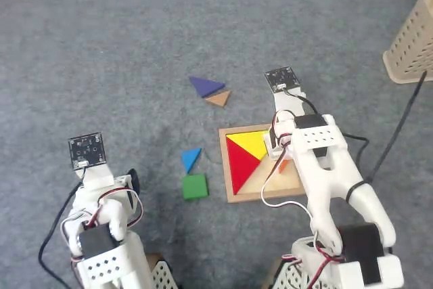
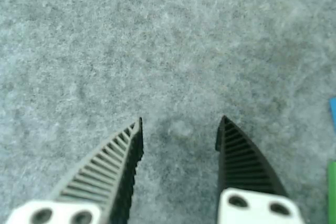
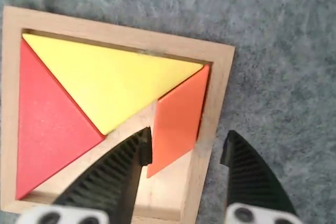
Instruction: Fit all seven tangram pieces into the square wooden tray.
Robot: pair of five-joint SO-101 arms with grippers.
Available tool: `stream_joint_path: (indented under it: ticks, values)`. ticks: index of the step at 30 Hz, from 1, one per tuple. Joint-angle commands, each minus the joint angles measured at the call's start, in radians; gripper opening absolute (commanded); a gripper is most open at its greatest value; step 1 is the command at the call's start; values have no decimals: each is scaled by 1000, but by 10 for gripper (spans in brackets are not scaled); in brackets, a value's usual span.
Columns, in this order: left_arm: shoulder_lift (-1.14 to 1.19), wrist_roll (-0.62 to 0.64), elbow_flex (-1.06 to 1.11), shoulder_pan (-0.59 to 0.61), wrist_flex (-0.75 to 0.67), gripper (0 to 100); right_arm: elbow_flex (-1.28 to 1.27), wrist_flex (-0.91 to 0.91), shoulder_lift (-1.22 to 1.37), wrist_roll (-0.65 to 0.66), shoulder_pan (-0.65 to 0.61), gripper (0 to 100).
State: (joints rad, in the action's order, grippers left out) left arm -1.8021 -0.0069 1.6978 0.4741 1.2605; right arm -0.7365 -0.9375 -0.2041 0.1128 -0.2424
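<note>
The square wooden tray (image 1: 252,197) lies right of centre and holds a yellow triangle (image 1: 247,143) and a red triangle (image 1: 241,165). In the right wrist view an orange parallelogram (image 3: 178,119) lies flat in the tray (image 3: 218,103), between the yellow triangle (image 3: 115,80) and the tray wall. My right gripper (image 3: 189,135) hovers open just above it, one finger on each side. On the carpet lie a purple triangle (image 1: 205,85), a brown triangle (image 1: 218,98), a blue triangle (image 1: 191,159) and a green square (image 1: 195,186). My left gripper (image 2: 181,121) is open over bare carpet, left of the green square.
A beige perforated basket (image 1: 410,38) stands at the far right edge, with a black cable (image 1: 396,133) from the right arm passing in front of it. Grey carpet covers the whole work area. The right arm (image 1: 325,167) hides the tray's right side in the high view.
</note>
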Motion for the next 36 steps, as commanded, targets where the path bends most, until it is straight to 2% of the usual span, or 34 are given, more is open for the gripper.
stream_joint_path:
  ticks: [1, 8, 15, 20, 26, 31, 36]
  values:
    - [-20, -6, -13, 5, 3, 216, 60, -5, -15, 18, 13, 150]
    - [-20, -6, -13, 5, 3, 216, 49, 88, 45, 109, 12, 24]
    - [-20, -6, -13, 5, 3, 216, 141, 73, 199, 109, 41, 20]
    - [-20, -6, -13, 5, 3, 216, 173, 71, 214, 107, 88, 20]
    - [-20, -6, -13, 5, 3, 216, 195, 58, 93, 107, 150, 22]
    - [-20, -6, -13, 5, 3, 216, 193, -25, -41, 115, 206, 24]
    - [-20, -6, -13, 5, 3, 216, 201, -33, -19, 115, 200, 35]
